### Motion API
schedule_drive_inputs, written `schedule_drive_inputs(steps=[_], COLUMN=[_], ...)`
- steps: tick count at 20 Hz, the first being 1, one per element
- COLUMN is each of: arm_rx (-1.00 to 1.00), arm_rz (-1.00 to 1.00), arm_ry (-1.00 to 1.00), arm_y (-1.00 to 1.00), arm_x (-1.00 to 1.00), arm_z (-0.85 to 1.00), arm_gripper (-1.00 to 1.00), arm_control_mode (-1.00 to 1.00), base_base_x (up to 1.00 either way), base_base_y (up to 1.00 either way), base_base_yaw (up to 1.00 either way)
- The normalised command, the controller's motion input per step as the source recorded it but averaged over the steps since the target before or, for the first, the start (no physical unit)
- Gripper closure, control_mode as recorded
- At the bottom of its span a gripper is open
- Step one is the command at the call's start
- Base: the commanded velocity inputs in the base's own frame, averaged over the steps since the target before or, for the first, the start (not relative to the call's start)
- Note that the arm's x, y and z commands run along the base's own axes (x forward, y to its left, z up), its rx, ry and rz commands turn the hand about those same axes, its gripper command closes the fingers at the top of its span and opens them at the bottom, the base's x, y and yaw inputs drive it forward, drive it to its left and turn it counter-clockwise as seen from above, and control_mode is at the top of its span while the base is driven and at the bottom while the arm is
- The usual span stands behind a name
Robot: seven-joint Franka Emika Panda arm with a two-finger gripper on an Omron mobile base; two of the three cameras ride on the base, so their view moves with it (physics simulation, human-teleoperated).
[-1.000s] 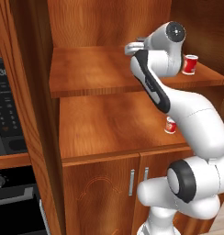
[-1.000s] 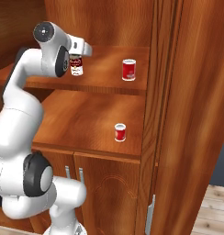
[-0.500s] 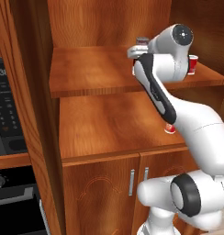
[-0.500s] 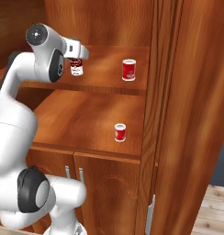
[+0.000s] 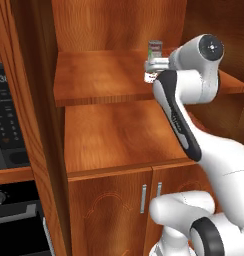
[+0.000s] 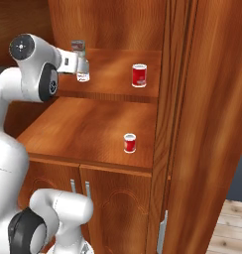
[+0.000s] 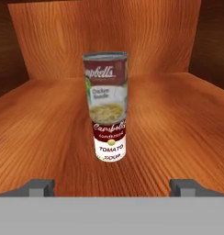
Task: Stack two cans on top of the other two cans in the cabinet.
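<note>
The claw (image 7: 112,186) is released before the grey-green can (image 7: 106,88) on the red-and-white can (image 7: 109,141); such stiff, smooth, light cans want a mid-side grip.

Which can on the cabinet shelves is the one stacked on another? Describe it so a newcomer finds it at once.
Start at the wooden cabinet and its upper shelf. There the pale grey-green can stands upright on a red-over-white can, before the open gripper. The plain red can stands alone.
</note>
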Motion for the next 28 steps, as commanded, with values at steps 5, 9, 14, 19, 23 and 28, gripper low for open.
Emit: schedule_drive_inputs(steps=[5, 9, 14, 19, 23, 28], arm_rx=[0.01, 0.00, 0.00, 0.00, 0.00, 0.00], arm_rz=[-0.07, -0.10, -0.11, -0.12, -0.14, -0.14], arm_ry=[-0.02, -0.01, -0.01, 0.00, 0.00, 0.02], arm_y=[0.00, 0.00, 0.00, -0.01, -0.08, -0.14], arm_x=[-0.75, -0.76, -0.74, -0.72, -0.60, -0.49], arm_z=[-0.04, -0.06, -0.11, -0.13, -0.15, -0.25], arm_gripper=[-1.00, -1.00, -1.00, -1.00, -1.00, -1.00], arm_control_mode=[-1.00, -1.00, -1.00, -1.00, -1.00, -1.00], base_base_x=[0.00, 0.00, 0.00, 0.00, 0.00, 0.00], base_base_y=[0.00, 0.00, 0.00, 0.00, 0.00, 0.00], base_base_yaw=[0.00, 0.00, 0.00, 0.00, 0.00, 0.00])
